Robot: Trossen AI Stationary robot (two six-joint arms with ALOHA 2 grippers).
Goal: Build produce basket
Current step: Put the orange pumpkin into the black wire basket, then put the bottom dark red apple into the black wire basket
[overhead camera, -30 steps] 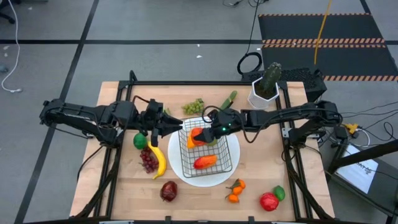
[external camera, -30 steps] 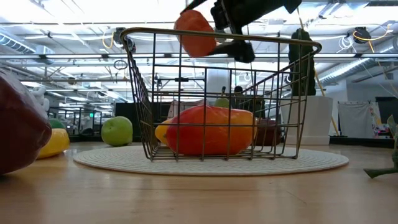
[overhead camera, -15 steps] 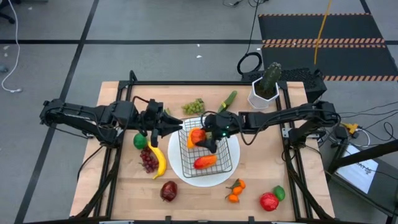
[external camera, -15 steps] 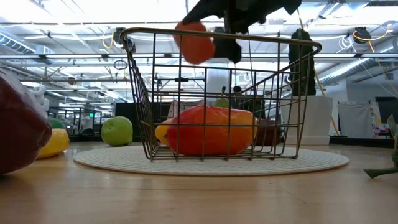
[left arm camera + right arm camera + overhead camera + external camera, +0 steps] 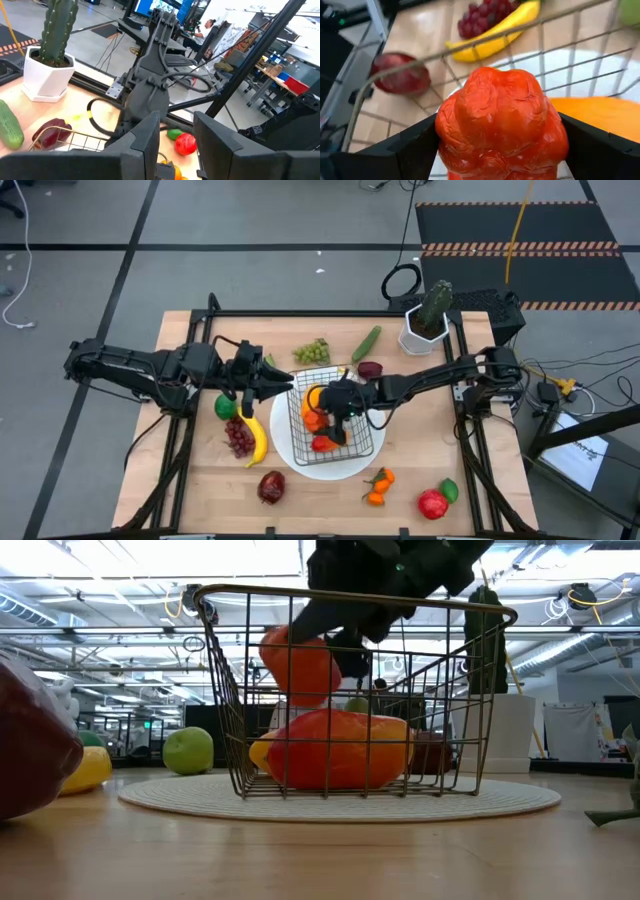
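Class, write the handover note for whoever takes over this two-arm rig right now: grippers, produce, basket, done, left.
Right gripper: inside the dark wire-mesh basket, shut on a wrinkled orange-red pepper, just above the produce already there.
Left gripper: raised to the left of the basket, partly closed.
Basket: on the round white plate.
Done: an orange-red pepper lies in the basket, something yellow behind it.
Left on the table: yellow banana, purple grapes, green grapes, cucumber, green apple, dark red fruit, tangerines, red tomato, lime.
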